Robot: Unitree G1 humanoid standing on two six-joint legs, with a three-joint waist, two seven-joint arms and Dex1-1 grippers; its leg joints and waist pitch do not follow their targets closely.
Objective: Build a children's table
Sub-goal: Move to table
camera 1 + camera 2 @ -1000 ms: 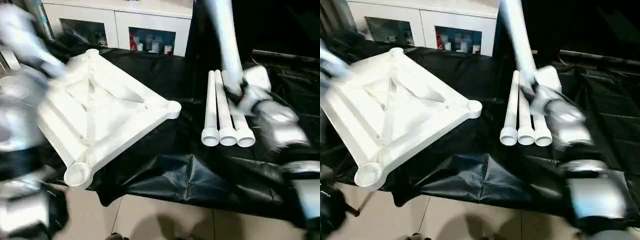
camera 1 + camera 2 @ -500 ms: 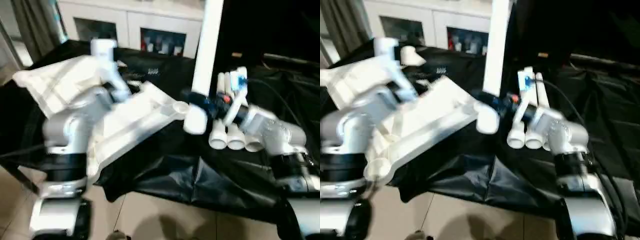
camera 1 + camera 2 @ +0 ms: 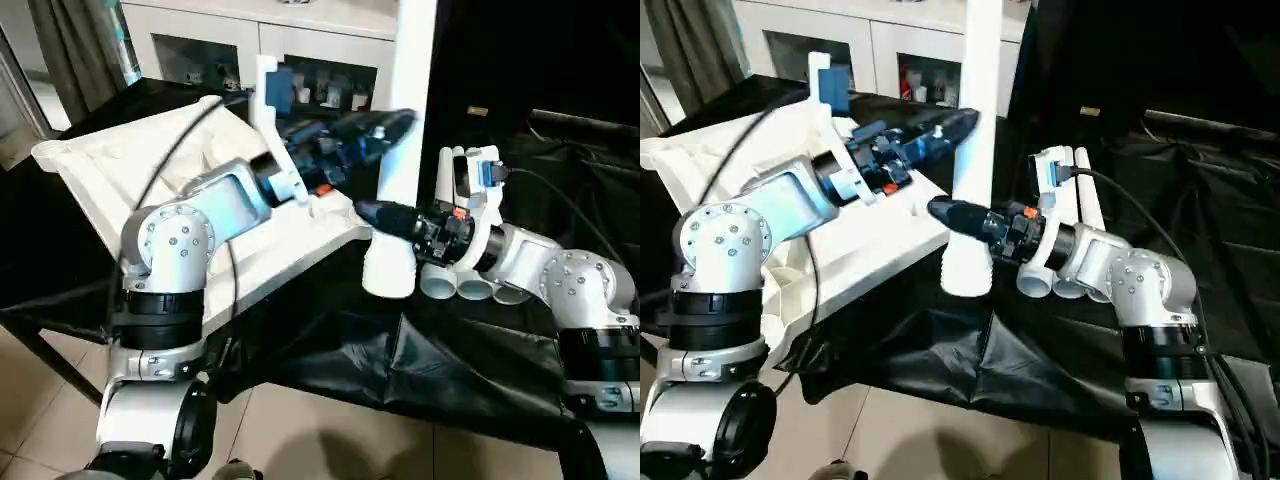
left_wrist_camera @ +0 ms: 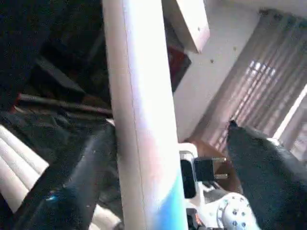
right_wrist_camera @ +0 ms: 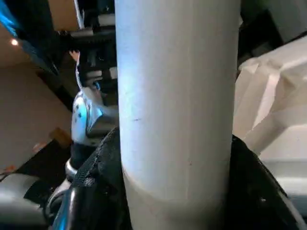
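White table leg, white tabletop, black cloth

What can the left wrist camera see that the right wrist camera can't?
Left wrist view: spare legs lying flat, and a curtain. Right wrist view: the tabletop and a silver arm joint. Both: the raised leg standing upright between black fingers, wide apart on the left arm, snug against it on the right.

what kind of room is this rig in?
Likely a lived-in room used as a test space: white glass-door cabinet holding small items, curtains, tiled floor, work table draped in black sheet.
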